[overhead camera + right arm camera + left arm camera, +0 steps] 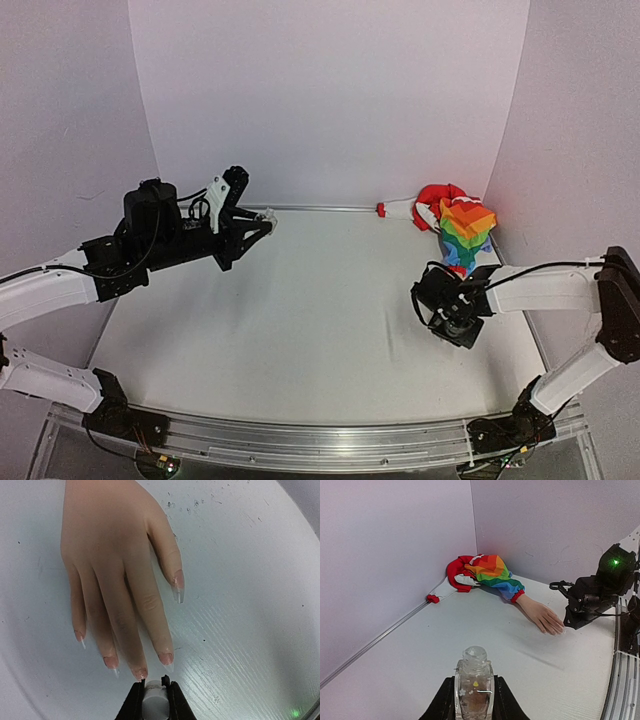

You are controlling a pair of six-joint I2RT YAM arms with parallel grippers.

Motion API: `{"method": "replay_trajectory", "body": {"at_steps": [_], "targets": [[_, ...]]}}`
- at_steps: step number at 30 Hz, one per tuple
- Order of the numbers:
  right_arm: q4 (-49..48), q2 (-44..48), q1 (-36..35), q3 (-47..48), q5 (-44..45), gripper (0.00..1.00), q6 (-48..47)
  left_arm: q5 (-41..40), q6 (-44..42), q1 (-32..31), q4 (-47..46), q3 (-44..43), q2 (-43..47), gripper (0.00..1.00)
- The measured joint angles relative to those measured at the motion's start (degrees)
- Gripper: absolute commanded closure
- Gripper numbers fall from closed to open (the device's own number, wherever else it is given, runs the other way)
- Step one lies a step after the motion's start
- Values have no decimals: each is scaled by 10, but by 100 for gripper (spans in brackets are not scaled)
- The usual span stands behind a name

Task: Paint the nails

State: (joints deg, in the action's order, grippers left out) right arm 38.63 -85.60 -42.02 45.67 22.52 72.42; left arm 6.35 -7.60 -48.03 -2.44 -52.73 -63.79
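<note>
Right gripper (152, 686) clenches a white cap (152, 702); just ahead lie the nails (166, 658) — probably hard, slick, light — brush them, never grip. Left gripper (475, 702) clamps the bottle (474, 677).

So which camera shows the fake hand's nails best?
Right wrist: the nails are close and sharp. Left wrist shows the hand small, nails indistinct; top shows mostly the sleeve.

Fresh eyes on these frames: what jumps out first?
The pale flesh-coloured fake hand with a rainbow sleeve lies palm down near the far right corner. The right gripper pinches a small white cylinder just at its nails; the left gripper, opposite, holds a small clear glass bottle.
</note>
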Motion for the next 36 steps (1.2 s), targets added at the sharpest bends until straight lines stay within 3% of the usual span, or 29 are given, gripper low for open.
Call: {"method": "replay_trajectory", "body": {"at_steps": [12, 18, 26, 30, 36], "targets": [[20, 98, 0, -3, -4, 100, -5, 0, -1, 0, 0, 0, 0, 100], [8, 157, 0, -3, -19, 100, -99, 36, -8, 0, -1, 1, -4, 100], [-123, 286, 0, 29, -198, 100, -334, 141, -14, 0, -75, 78, -5, 100], [-164, 262, -16, 109, -302, 100, -413, 184, -9, 0, -122, 117, -4, 100], [-203, 162, -95, 246, -385, 100, -488, 233, -3, -6, -180, 131, -4, 100]]}}
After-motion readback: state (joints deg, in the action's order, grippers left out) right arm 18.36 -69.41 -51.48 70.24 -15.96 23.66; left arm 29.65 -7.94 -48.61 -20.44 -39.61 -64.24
